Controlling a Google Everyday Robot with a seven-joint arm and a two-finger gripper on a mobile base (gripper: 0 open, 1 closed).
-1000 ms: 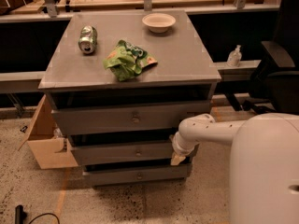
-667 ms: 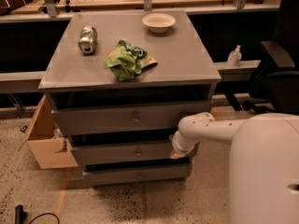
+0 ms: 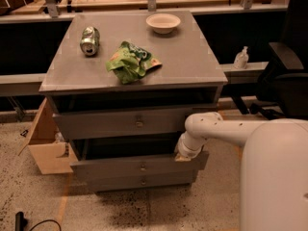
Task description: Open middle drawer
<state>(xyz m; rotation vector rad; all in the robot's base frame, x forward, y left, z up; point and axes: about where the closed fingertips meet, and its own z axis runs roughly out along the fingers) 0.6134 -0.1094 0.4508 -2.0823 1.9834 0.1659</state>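
The grey cabinet (image 3: pixel 130 42) has three drawers. The middle drawer (image 3: pixel 120 168), with a small round knob (image 3: pixel 143 167), stands pulled out a little, with a dark gap above its front. My gripper (image 3: pixel 184 154), at the end of the white arm (image 3: pixel 221 129), rests on the top edge of the middle drawer at its right end. The top drawer (image 3: pixel 115 123) stands slightly out above it. The bottom drawer (image 3: pixel 139 182) sits just below.
On the cabinet top lie a crushed can (image 3: pixel 89 40), a green chip bag (image 3: pixel 131 61) and a white bowl (image 3: pixel 163 22). A cardboard box (image 3: pixel 45 143) stands left of the cabinet. A black chair (image 3: pixel 286 76) is at the right, and a bottle (image 3: pixel 241 57) stands on the rail.
The middle drawer's front has come further out toward the camera, and the dark gap above it has widened. My gripper has stayed at its right end.
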